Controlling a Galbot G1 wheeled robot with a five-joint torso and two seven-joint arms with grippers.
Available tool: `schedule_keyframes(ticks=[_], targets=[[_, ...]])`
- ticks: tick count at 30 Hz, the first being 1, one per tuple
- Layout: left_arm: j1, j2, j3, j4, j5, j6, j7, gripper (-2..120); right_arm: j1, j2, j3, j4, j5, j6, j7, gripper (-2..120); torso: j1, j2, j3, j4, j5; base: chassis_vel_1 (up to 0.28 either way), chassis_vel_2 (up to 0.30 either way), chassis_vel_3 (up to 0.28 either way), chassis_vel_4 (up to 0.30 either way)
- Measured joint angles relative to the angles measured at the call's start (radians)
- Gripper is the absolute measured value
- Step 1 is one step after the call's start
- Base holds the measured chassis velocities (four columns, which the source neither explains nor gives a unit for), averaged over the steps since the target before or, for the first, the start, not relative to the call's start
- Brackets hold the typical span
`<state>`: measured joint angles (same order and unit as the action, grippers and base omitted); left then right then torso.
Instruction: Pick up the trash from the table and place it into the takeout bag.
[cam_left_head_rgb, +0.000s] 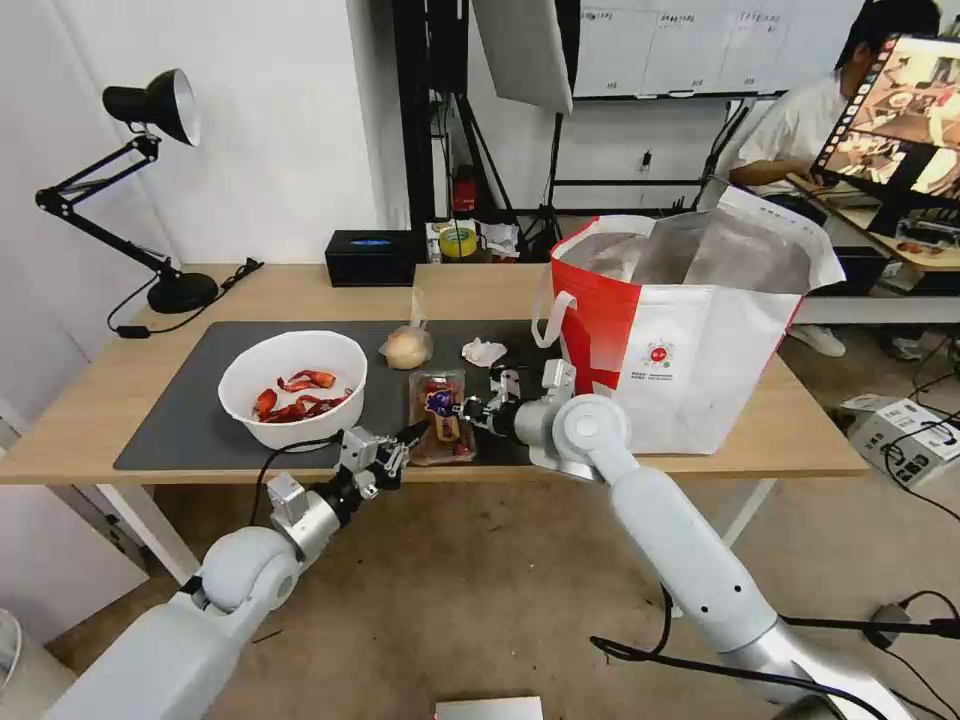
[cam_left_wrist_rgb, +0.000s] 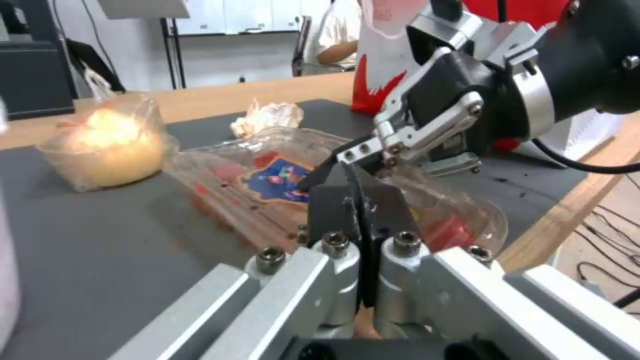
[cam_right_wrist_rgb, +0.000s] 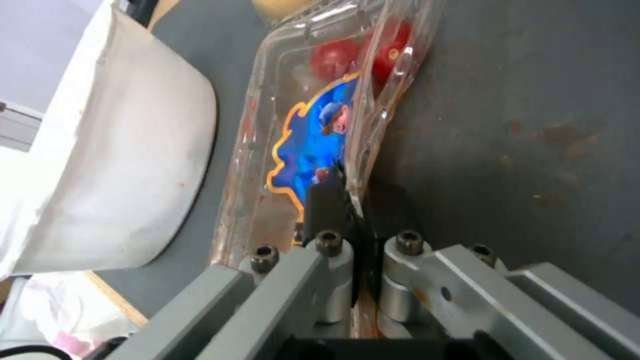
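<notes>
The clear plastic tray of cherry tomatoes (cam_left_head_rgb: 440, 415) lies on the dark mat (cam_left_head_rgb: 180, 410) near the table's front edge (cam_left_head_rgb: 100, 400). My right gripper (cam_left_head_rgb: 465, 408) is shut on the tray's right rim; in the right wrist view its fingertips (cam_right_wrist_rgb: 353, 200) pinch the clear edge beside the blue label. My left gripper (cam_left_head_rgb: 412, 437) is shut on the tray's near left rim (cam_left_wrist_rgb: 360, 200). The white bowl of crayfish shells (cam_left_head_rgb: 292, 385) sits left of the tray. Behind the tray are the bagged bun (cam_left_head_rgb: 407, 347) and the crumpled tissue (cam_left_head_rgb: 484, 351). The red-and-white takeout bag (cam_left_head_rgb: 690, 340) stands open at the right.
A black desk lamp (cam_left_head_rgb: 150, 200) stands at the table's far left corner and a black box (cam_left_head_rgb: 370, 257) at the back edge. The takeout bag's wall is close behind my right wrist. A person sits at another desk in the background.
</notes>
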<state>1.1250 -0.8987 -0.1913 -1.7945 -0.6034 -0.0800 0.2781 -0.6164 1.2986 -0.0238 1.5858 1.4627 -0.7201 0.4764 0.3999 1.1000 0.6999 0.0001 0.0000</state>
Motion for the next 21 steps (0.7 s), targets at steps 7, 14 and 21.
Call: schedule_keyframes(ticks=[7,14,21], targets=[[0.051,0.002,-0.051,-0.023,0.003,-0.007,0.000,0,-0.011,0.001,0.023,0.015,0.001,0.001,-0.006,0,0.000,0.000,0.000,-0.0002,-0.0001,0.000,0.000,0.000,0.000],[0.139,0.008,-0.136,-0.059,0.003,-0.015,0.027,7,-0.027,-0.012,0.056,0.076,0.006,0.009,-0.032,0,0.000,0.000,0.000,-0.0002,-0.0002,0.000,0.000,0.000,0.000],[0.202,0.003,-0.193,-0.085,0.000,-0.025,0.040,30,-0.028,-0.024,0.087,0.136,0.008,0.022,-0.059,0,0.000,0.000,0.000,-0.0002,0.0000,0.000,0.000,0.000,0.000]])
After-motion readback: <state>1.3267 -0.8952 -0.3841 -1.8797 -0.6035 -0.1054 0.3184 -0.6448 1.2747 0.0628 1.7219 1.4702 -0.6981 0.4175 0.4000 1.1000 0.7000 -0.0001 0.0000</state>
